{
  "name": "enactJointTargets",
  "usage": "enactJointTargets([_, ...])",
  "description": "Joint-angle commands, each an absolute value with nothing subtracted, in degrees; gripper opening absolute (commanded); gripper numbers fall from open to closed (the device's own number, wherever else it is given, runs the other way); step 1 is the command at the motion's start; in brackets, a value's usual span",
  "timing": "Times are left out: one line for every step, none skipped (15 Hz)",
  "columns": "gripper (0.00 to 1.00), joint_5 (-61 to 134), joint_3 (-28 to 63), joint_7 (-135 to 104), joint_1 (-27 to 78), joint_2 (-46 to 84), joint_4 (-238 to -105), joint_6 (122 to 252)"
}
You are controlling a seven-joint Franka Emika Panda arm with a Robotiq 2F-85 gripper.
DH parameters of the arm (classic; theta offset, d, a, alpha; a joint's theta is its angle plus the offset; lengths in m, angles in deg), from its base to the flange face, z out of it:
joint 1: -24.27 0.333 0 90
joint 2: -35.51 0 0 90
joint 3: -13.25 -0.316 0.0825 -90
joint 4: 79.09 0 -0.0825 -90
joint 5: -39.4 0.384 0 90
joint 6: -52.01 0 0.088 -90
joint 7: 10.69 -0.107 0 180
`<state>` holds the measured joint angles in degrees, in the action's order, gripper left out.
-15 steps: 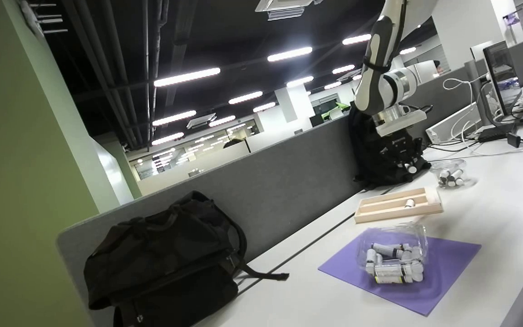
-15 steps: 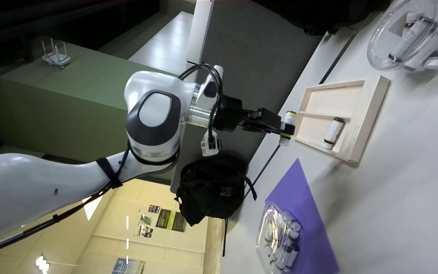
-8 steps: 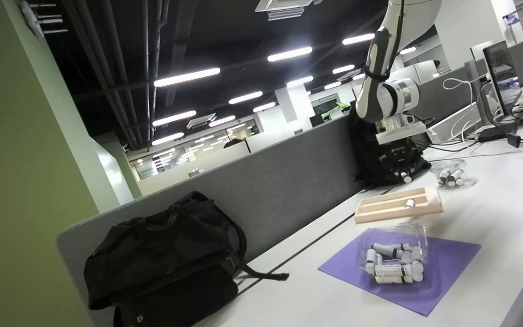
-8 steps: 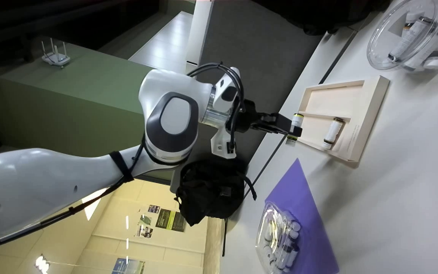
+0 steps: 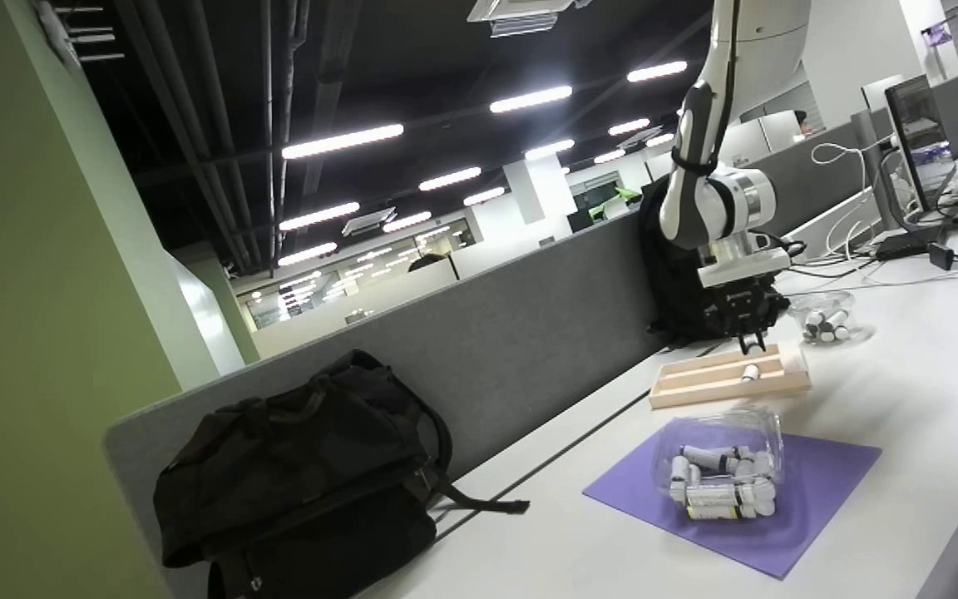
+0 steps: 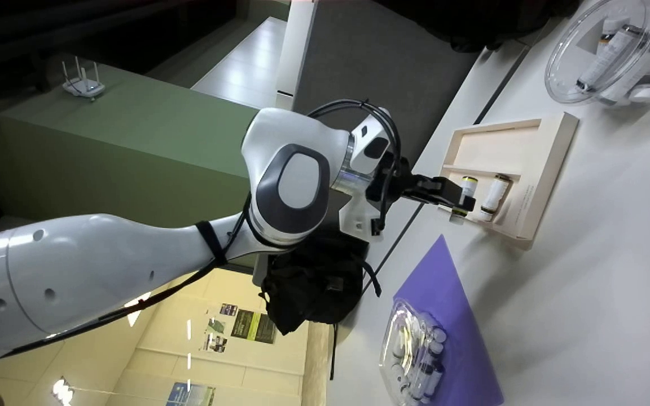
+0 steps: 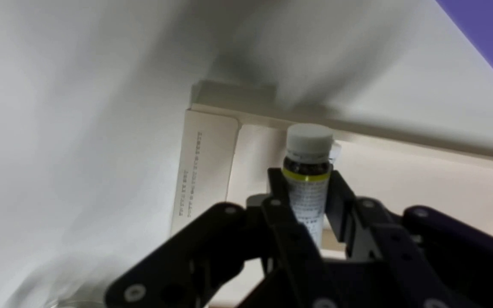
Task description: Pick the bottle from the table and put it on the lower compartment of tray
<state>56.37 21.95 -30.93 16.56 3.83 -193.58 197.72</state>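
My gripper [image 5: 752,341] is shut on a small white-labelled bottle with a yellow band and white cap. In the wrist view the held bottle [image 7: 308,201] sits between both fingertips [image 7: 305,184], cap toward the top of the picture. It also shows in an exterior view [image 6: 468,185], over the lower part of the light wooden tray [image 6: 548,175]. The tray, with divided compartments, stands on the white table [image 6: 601,254]. Another bottle [image 6: 495,194] lies in the tray beside the held one; in the wrist view it is mostly hidden. Whether the held bottle touches the tray cannot be told.
A purple mat [image 5: 828,466] bears a clear container [image 5: 720,424] with several bottles, near the tray. Another clear container [image 6: 556,67] with bottles stands on the tray's far side. A grey divider [image 5: 545,316] and black backpacks [image 5: 313,474] line the table edge.
My gripper has moved down and toward the tray with the bottle in it, from beside the tray's edge to over its compartment. The tray and the other bottle have not moved.
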Motion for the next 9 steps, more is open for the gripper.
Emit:
enactJointTargets([0.11,57.22,21.60,-30.67,15.04,1.63,-191.25,197.71])
enactJointTargets([0.11,57.19,21.70,-30.74,14.80,1.04,-190.84,197.59])
enactJointTargets([0.11,57.16,21.81,-30.83,14.59,0.36,-190.50,197.86])
enactJointTargets([0.11,57.25,21.79,-30.80,14.29,-0.20,-190.15,198.03])
enactJointTargets([0.11,57.37,21.72,-30.68,13.95,-0.82,-189.77,198.33])
enactJointTargets([0.11,57.46,21.63,-30.55,13.67,-1.47,-189.42,198.86])
enactJointTargets([0.11,57.49,21.61,-30.57,13.48,-2.04,-189.01,199.22])
enactJointTargets([0.11,57.67,21.42,-30.33,13.18,-2.61,-188.62,199.55])
enactJointTargets([0.11,57.67,21.41,-30.37,13.07,-3.15,-188.23,199.80])
